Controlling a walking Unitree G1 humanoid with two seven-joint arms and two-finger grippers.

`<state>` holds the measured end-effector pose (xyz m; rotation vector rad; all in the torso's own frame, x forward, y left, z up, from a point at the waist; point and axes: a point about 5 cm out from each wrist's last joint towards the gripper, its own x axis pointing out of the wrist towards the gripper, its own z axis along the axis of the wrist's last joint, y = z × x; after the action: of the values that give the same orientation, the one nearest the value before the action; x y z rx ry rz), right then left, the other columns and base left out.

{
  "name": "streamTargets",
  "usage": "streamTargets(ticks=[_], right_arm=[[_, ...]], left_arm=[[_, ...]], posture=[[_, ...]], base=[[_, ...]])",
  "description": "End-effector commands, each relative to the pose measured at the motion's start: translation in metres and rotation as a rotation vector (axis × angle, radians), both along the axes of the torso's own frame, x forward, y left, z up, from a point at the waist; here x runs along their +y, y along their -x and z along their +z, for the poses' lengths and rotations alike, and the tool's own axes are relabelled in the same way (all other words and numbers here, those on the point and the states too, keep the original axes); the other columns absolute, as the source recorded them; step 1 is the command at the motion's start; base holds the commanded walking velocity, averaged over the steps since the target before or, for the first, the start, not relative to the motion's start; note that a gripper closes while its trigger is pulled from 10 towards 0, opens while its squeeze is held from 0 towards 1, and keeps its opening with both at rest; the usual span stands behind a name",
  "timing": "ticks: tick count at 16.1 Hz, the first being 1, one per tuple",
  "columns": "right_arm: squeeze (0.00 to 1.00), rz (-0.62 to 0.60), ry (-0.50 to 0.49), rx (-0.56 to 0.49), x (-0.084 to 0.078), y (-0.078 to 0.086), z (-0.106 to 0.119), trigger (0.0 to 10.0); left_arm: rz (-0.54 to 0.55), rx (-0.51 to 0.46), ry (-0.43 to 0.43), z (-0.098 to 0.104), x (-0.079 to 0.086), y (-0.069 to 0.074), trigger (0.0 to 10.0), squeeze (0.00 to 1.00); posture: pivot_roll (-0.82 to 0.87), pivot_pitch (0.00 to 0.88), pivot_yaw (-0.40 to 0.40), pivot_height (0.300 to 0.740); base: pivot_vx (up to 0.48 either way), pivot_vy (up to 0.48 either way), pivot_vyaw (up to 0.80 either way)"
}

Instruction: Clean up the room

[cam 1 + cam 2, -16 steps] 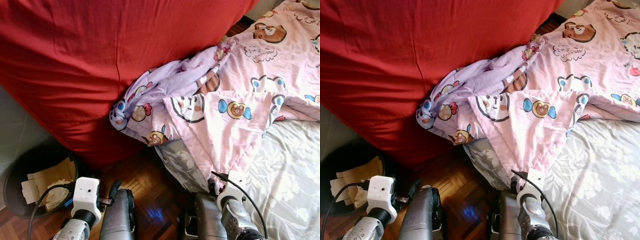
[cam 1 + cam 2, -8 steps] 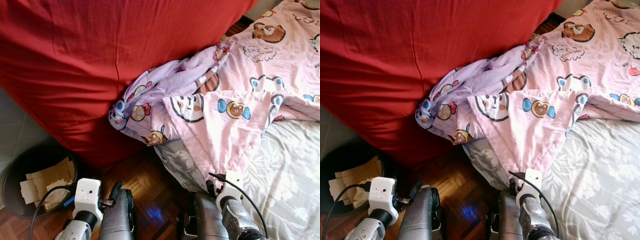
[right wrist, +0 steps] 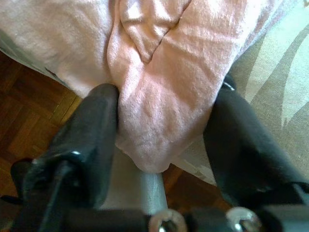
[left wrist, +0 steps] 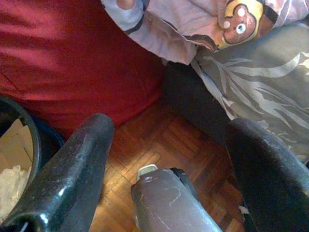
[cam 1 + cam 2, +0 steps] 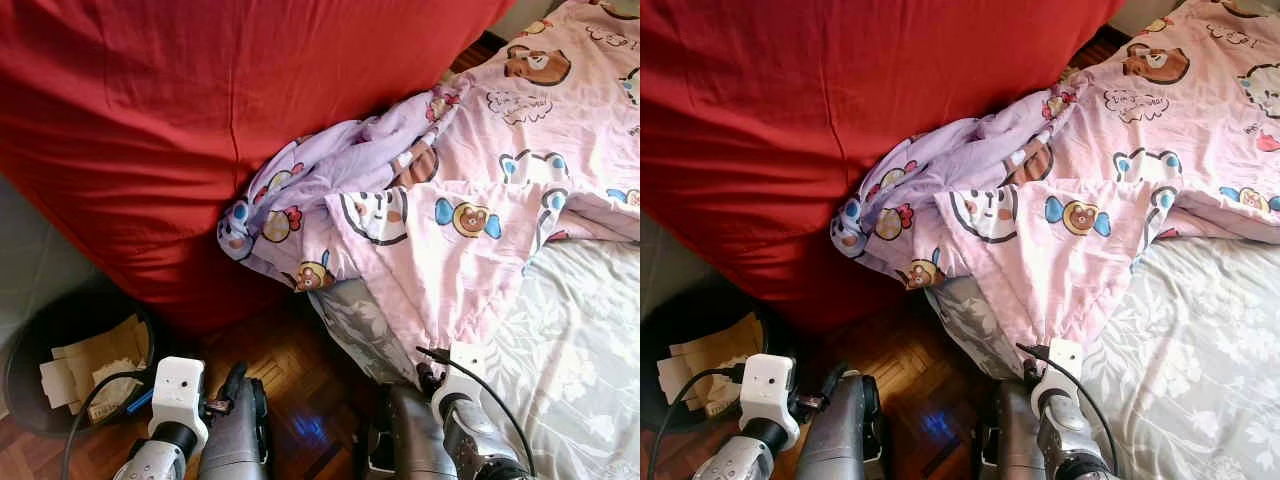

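A pink blanket point(image 5: 470, 220) printed with cartoon bears lies rumpled across the bed, its lilac underside point(image 5: 320, 170) bunched against a red cushion. One corner of the blanket runs down in a taut point to my right gripper point(image 5: 430, 372) at the bed's near edge. In the right wrist view the gripper point(image 3: 164, 92) is open around the corner of that pink blanket point(image 3: 159, 111), which fills the gap between the fingers point(image 3: 91, 130). My left gripper point(image 4: 169, 123) hangs open above the wooden floor beside the bin, holding nothing.
A grey floral sheet point(image 5: 585, 340) covers the mattress. The large red cushion point(image 5: 180, 120) fills the left and back. A black bin point(image 5: 20, 345) with cardboard scraps point(image 5: 90, 355) stands at lower left. Dark parquet floor point(image 5: 290, 360) shows between bin and bed.
My right arm has drawn back slightly toward me with the blanket corner still between its fingers. The left wrist has stayed about where it was. The view has barely shifted.
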<state>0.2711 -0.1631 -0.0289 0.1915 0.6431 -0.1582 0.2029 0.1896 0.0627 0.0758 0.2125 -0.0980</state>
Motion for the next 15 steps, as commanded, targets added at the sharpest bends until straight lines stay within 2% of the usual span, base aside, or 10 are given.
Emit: streamTargets(ticks=[1,8,12,15], right_arm=[[0.00,0.033,-0.010,0.058,0.006,0.013,-0.011,0.0],[0.00,0.054,0.003,0.046,0.006,0.009,-0.008,0.0],[0.00,0.057,0.015,0.034,0.002,0.006,-0.006,0.0],[0.00,0.053,0.027,0.009,-0.006,0.000,0.000,0.0]], left_arm=[[0.012,0.043,-0.006,-0.009,0.001,0.007,10.0,0.00],[0.018,0.030,-0.004,-0.010,0.001,-0.003,10.0,0.00],[0.025,0.014,-0.012,-0.012,0.002,-0.016,10.0,0.00],[0.063,0.015,-0.028,-0.020,0.009,-0.026,10.0,0.00]], posture=[[0.16,0.328,-0.055,0.606],[0.15,0.288,-0.061,0.606],[0.14,0.233,-0.069,0.606],[0.13,0.162,-0.079,0.606]], base=[[0.000,0.000,0.00],[0.000,0.000,0.00],[0.000,0.000,0.00],[0.000,0.000,0.00]])
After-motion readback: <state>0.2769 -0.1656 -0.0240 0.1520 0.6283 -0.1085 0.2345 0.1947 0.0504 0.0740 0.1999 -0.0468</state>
